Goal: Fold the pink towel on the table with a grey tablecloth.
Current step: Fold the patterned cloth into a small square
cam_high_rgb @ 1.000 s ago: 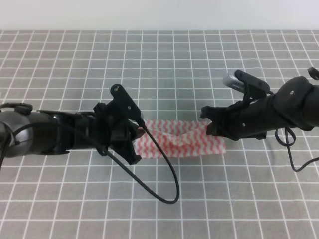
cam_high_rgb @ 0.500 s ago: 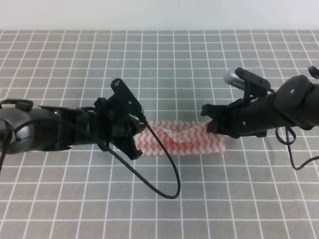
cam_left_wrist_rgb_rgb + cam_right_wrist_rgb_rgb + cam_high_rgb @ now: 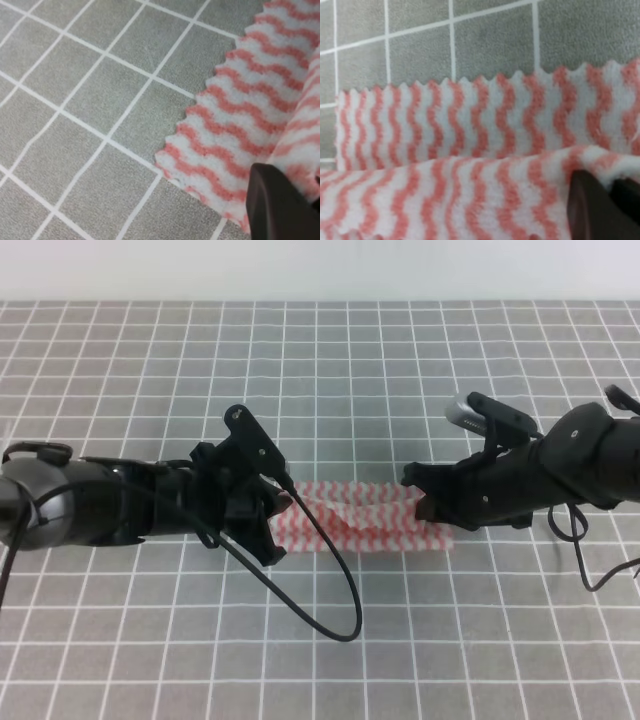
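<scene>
Overhead and wrist views show pink towel [image 3: 470, 150] doubled.

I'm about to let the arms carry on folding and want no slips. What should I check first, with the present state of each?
1. Left end effector at the towel's left end: ok.
2. Right end effector at its right end: ok.
3. Left grip closed on cloth: cannot tell; the wrist view shows one dark finger against a raised fold.
4. Right grip closed on cloth: cannot tell, for the same reason.
5. Upper layer lifted off the lower one: ok in the right wrist view.
6. Loose cable off the towel: not ok; it crosses the left end.
</scene>
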Controlling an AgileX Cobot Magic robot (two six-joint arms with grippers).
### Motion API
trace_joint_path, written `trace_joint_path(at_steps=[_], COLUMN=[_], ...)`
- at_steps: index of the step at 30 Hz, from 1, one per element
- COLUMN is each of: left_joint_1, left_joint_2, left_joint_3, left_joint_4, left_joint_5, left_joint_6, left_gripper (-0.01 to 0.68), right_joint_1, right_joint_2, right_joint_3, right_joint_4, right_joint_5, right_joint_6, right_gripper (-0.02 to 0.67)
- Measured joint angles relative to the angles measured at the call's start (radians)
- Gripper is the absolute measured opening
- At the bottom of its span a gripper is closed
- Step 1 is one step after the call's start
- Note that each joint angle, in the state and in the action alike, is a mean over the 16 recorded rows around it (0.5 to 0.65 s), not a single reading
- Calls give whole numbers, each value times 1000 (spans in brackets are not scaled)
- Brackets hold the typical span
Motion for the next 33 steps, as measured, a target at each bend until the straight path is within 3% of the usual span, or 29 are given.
trace_joint_path(at_steps=[21,33], left_joint_1=[0,0], left_joint_2=[6,4], left_joint_3=[-5,-27], left_joint_4=[-4,-4], left_joint_5=[-9,-46], left_joint_6=[1,-27], left_gripper=[20,181], right_joint_1=[0,0], right_joint_2=[7,9], right_joint_3=[0,0], right_joint_4=[4,11], right_joint_5=[-8,-12], right_joint_6=[6,6], right_gripper=[-12,-11])
